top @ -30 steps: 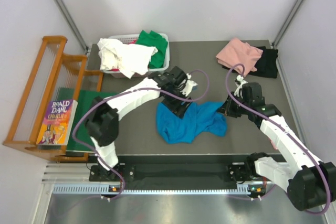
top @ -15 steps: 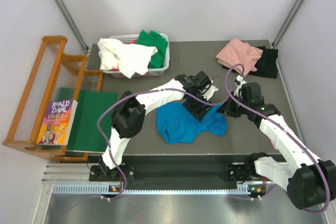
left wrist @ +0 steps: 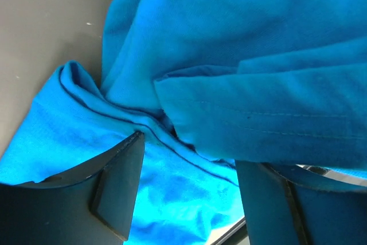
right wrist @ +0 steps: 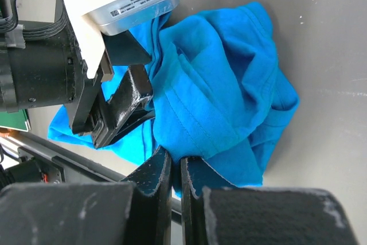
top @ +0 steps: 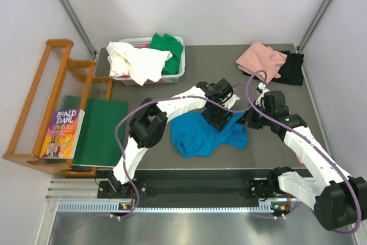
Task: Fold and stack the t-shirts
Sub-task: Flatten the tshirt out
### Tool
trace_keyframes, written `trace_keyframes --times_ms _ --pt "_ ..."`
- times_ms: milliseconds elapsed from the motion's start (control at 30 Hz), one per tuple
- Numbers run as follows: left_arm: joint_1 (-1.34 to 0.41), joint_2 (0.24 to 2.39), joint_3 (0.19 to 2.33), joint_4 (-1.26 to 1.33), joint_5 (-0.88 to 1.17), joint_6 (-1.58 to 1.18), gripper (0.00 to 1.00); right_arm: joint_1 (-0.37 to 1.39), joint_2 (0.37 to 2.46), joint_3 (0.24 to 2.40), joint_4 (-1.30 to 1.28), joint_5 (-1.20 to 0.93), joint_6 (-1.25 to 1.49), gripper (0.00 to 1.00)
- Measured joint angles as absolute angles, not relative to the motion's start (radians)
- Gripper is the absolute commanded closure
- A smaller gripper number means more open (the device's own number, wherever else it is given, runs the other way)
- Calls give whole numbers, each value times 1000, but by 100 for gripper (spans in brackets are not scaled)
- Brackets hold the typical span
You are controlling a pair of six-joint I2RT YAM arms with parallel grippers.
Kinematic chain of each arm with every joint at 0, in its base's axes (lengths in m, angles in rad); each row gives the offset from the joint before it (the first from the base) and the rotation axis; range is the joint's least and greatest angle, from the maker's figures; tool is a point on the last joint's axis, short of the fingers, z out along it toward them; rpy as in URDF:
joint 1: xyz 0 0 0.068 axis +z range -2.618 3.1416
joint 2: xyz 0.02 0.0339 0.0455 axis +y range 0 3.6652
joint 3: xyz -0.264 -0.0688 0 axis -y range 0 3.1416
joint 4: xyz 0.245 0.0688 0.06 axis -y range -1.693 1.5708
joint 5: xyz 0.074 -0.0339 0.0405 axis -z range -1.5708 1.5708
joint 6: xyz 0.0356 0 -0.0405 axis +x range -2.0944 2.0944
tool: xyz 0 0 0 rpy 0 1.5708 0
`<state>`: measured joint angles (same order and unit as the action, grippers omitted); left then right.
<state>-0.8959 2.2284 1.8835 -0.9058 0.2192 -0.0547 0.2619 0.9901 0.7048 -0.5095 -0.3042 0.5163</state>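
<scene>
Grey bench [top: 252, 156], white walls behind. Blue t-shirt [top: 198, 136] lay crumpled at bench centre. Left pincer [top: 219, 116] was down on its far right part, jaws fairly wide, straddling bunched folds without gripping them. Right pincer [top: 247, 120] was closed tight on the shirt's right edge, cloth pinched between the fingertips. White t-shirt [top: 137, 61] and green t-shirt [top: 169, 44] spilled from a basket [top: 179, 70] at far left. Pink t-shirt [top: 261, 58] overlapped black t-shirt [top: 292, 68] in the far right corner, well apart from the blue one.
</scene>
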Motion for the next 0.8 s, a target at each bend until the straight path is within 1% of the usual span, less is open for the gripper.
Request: trace_keyframes --times_ms 167,300,500,600,700,767,800 --pt "-890 2228 1862 -892 215 -53 35 262 990 694 -506 -304 516 100" --pt "-884 2209 1780 -858 211 -48 41 263 991 682 -504 -305 516 100" --pt "-841 2119 1636 -796 213 -48 46 267 990 678 -503 -310 516 100" --pt "-817 2096 1602 -785 216 -49 50 269 990 672 -501 -314 517 100" --pt "-807 2090 1600 -785 218 -49 59 270 991 667 -500 -316 517 100" --pt "-807 2085 1600 -786 221 -49 86 271 991 667 -495 -316 517 100" --pt "-808 2080 1600 -786 224 -45 97 271 991 667 -494 -316 517 100"
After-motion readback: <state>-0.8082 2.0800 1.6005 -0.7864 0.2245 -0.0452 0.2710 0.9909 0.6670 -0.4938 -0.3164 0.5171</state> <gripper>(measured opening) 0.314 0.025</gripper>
